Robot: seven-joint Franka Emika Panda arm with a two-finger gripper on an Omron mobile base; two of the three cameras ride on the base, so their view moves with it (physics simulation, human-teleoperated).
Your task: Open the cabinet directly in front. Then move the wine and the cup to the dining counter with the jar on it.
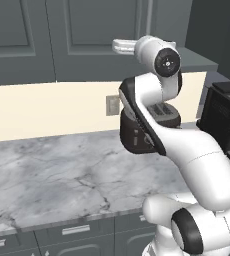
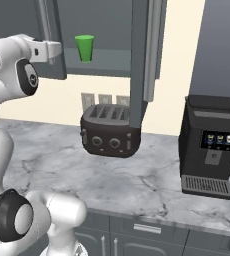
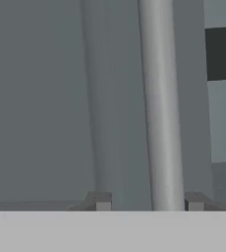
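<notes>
Fingers [image 3: 149, 201] stand a little apart, one on each side of the long silver handle [image 3: 159, 103] of the cabinet [image 3: 46, 98]. The bar runs up between the two dark tips in the hand view, nearer the right tip than the left. Whether the pads actually press on the bar I cannot tell; a gap shows on the left side.

The hand is raised high, level with the upper doors, which fits the first step of the task: getting hold of a door handle to swing it. In the right base view the white hand [image 2: 44, 50] reaches in at the left door edge [image 2: 57, 45], so this looks like the left-hand door's handle.

Beside it, the other door [image 2: 139, 55] already stands open, edge-on to the camera, and the shelf inside is exposed. On that shelf sits the green cup [image 2: 84, 48], upright, to the right of the hand and well apart from the fingers. No wine bottle can be picked out in these pictures.

Below, on the marble table [image 2: 152, 185], the black toaster [image 2: 109, 131] sits against the cream wall under the open door, with a coffee machine [image 2: 207, 145] further right.
</notes>
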